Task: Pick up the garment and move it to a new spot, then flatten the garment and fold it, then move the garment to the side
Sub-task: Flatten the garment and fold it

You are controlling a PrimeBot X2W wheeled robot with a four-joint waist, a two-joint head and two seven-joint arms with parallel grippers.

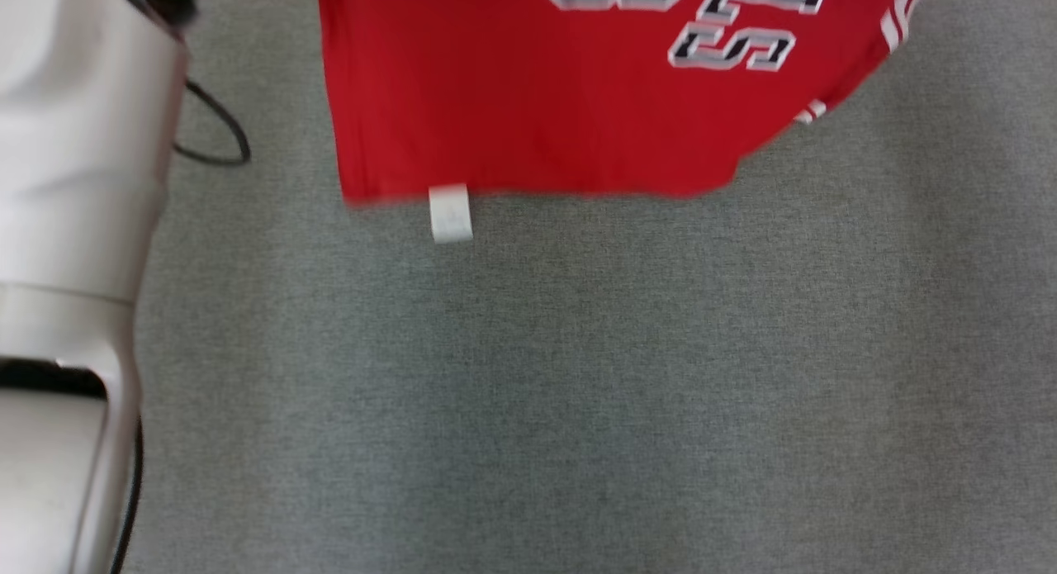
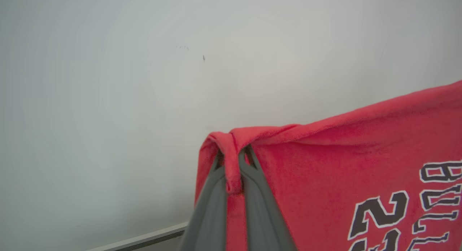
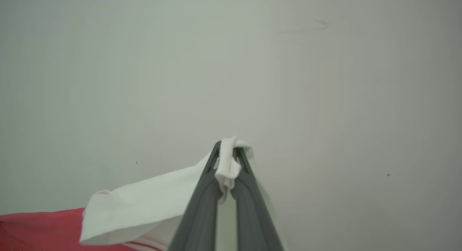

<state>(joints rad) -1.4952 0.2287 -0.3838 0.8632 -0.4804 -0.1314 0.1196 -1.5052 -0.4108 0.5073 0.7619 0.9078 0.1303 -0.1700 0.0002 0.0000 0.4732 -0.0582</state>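
The garment (image 1: 537, 95) is a red jersey with black-and-white lettering and a white tag at its hem. It hangs in the air above the grey carpet at the top of the head view. In the left wrist view my left gripper (image 2: 232, 159) is shut on a bunched red corner of the garment (image 2: 325, 164). Seen from the right wrist, my right gripper (image 3: 227, 153) is shut on a white sleeve of the garment (image 3: 144, 207), with red cloth at the lower left.
Grey carpet (image 1: 578, 392) spreads below the hanging cloth. My pale left forearm (image 1: 74, 186) fills the left edge, with a black cable (image 1: 219, 136) looping beside it. Both wrist views face a plain pale wall (image 2: 144, 81).
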